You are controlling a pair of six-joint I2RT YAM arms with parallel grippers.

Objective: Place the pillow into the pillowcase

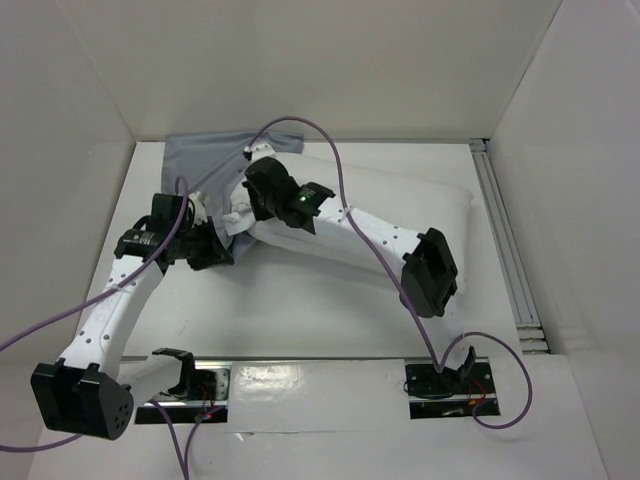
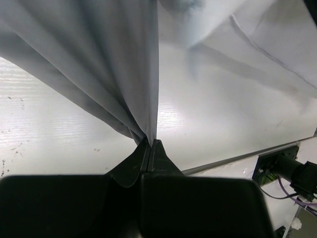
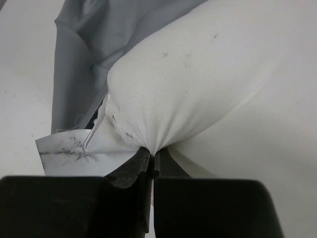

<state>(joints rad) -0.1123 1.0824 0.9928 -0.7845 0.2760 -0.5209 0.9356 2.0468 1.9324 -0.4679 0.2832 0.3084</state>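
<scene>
We see our left end effector pressed together on a gathered fold of the grey pillowcase, above the counter. Our right end effector pinches a corner of the white pillow. The pillow lies across the far counter, that corner just beside the pillowcase.
</scene>
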